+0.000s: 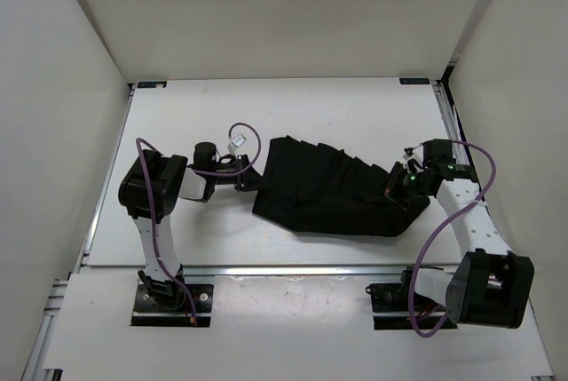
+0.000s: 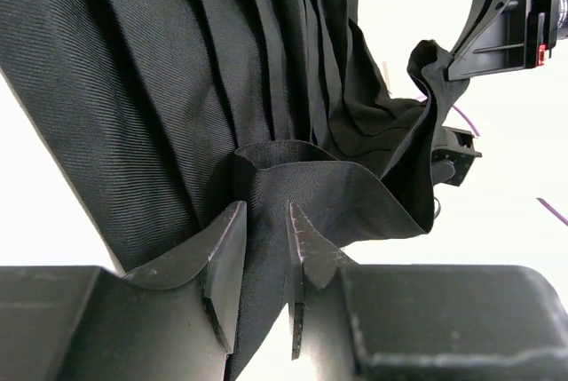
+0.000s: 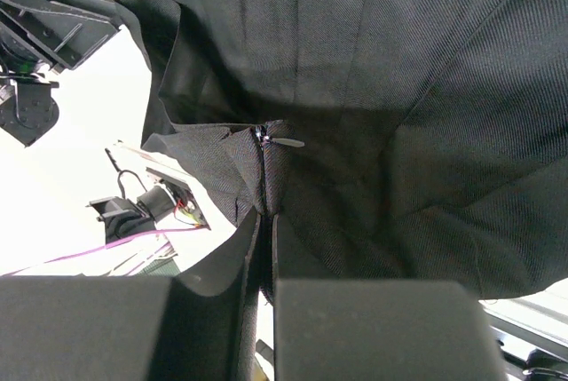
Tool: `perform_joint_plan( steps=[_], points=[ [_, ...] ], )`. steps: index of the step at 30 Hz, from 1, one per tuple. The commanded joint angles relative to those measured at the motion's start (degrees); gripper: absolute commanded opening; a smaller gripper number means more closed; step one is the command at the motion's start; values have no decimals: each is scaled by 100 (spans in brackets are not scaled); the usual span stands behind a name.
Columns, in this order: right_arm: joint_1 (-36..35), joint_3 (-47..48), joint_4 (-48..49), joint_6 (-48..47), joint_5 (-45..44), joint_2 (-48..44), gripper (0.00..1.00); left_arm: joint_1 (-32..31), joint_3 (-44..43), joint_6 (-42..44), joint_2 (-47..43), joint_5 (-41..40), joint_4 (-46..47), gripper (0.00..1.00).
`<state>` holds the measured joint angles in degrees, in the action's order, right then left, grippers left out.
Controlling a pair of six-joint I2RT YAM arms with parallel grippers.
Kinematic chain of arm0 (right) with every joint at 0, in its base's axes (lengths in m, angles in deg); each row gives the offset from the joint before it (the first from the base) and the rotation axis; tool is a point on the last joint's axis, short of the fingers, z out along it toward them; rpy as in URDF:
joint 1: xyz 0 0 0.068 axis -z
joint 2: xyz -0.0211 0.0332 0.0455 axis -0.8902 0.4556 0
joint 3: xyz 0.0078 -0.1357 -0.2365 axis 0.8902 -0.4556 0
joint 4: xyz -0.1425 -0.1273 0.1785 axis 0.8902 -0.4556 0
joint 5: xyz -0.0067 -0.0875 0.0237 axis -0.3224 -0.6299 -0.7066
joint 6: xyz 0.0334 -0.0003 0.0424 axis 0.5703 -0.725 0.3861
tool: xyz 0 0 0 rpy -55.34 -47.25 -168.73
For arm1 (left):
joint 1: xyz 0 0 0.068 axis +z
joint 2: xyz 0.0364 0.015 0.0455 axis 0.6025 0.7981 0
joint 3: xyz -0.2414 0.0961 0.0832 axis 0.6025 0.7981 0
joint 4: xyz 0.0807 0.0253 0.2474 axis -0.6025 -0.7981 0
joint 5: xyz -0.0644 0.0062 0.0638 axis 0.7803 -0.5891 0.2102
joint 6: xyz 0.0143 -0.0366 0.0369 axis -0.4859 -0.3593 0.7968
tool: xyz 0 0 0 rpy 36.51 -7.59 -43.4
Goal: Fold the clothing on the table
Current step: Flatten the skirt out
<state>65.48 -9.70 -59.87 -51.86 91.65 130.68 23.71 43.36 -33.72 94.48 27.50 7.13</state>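
Note:
The black clothing (image 1: 333, 190) is stretched in pleats across the middle of the white table (image 1: 355, 106), between my two grippers. My left gripper (image 1: 252, 183) is at its left edge. In the left wrist view the left gripper (image 2: 264, 208) has a raised fold of the clothing (image 2: 177, 88) between its part-open fingers, not yet pinched. My right gripper (image 1: 399, 187) is at the garment's right end. In the right wrist view the right gripper (image 3: 266, 214) is shut tight on the clothing (image 3: 399, 88), just below a small zipper pull (image 3: 284, 141).
White walls enclose the table on three sides, and an aluminium rail (image 1: 293, 270) runs along its front edge. Purple cables (image 1: 244, 146) loop off both arms. The right arm's body (image 2: 510, 17) shows at the top right of the left wrist view.

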Motion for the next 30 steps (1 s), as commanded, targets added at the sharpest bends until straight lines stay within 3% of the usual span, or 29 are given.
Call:
perform_joint_plan(
  steps=[1,16,19,20,21,25,30],
  points=[
    [22,-48,84,71,132,-139,0,-63,-42,101,-78,186,102,35],
    [-21,-145,146,177,132,-244,1,-309,-139,401,203,107,-338,36],
    [22,-162,163,195,149,-219,0,-292,-113,226,204,142,-120,18],
    [40,-206,137,195,140,-270,0,-283,-95,25,212,168,117,4],
    [22,-172,181,203,158,-254,0,-265,-60,-308,178,212,476,0],
    [-4,-136,294,291,167,-332,0,-160,63,-1391,-374,230,1549,0],
    [241,56,786,502,403,-307,0,296,-392,-1076,-1464,142,376,0]
  ],
)
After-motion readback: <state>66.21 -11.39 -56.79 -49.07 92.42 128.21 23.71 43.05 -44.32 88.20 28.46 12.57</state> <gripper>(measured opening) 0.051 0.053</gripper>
